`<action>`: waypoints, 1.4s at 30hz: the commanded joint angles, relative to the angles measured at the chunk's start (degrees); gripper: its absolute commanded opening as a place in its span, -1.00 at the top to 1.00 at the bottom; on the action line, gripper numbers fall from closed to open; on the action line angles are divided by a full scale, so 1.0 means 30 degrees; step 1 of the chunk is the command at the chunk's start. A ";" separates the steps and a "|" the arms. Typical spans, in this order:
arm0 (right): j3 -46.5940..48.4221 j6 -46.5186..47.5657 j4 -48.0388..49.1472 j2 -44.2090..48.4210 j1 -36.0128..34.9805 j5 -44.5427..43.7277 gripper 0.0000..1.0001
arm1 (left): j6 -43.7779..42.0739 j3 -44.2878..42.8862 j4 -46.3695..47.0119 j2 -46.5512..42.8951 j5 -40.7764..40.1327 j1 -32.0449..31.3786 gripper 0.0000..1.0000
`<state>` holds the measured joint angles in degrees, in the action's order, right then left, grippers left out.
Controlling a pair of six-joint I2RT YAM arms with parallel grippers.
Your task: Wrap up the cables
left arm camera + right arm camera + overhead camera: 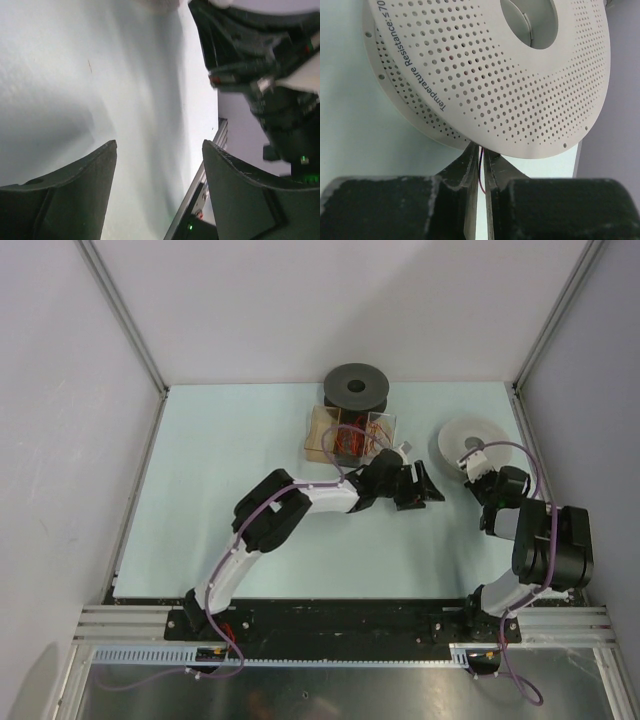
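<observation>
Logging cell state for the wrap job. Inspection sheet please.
Surface: pale table, no spills seen.
Job's things: thin cable running down from under the rim of the white perforated spool.
Clutter: black spool; clear box holding reddish wire.
Grippers: left gripper open, holding nothing; right gripper shut on the thin cable.
Cables: purple arm hoses looping loosely.
Surroundings: grey walls.
</observation>
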<state>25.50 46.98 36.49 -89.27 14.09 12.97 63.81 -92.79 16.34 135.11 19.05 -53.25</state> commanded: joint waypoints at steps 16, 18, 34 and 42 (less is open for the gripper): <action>0.9963 -0.3822 0.3322 -0.8643 -0.3136 -0.6512 0.84 | -0.4627 0.5968 0.1466 -0.8183 0.2067 0.1925 -0.50; 1.0846 -0.3721 0.3690 -0.9637 -0.3258 -0.7098 0.85 | -0.5237 0.6072 0.1475 -0.8592 0.2193 0.1988 -0.50; 1.2637 -0.4899 -0.0098 -0.8728 -0.3459 -0.7028 0.48 | -0.7943 0.8826 0.1578 -1.2319 0.1838 0.2946 -0.71; 1.1060 -0.5431 -0.3768 -0.5367 -0.3011 -0.5533 0.09 | -0.8548 1.0718 0.1529 -1.4587 0.1391 0.3421 -0.98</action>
<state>61.10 32.49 30.15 -111.70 4.27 -6.07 41.30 -62.50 19.00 96.49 24.34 -43.70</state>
